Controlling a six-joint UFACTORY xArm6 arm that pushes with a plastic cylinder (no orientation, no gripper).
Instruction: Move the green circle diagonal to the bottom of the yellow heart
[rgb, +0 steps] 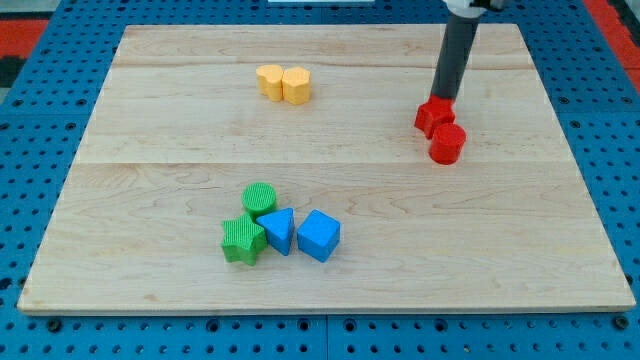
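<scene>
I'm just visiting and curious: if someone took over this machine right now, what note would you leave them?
My tip rests at the top edge of the red star-like block, far on the view's right; a red cylinder block touches that one.
The green circle block sits low at centre, touching the green star block and blue triangular block; a blue cube lies beside.
The yellow heart block is near the top, beside a yellow hexagonal block.
Done: nothing visible.
Left: reach the circle, push it up to diagonally below the heart.
</scene>
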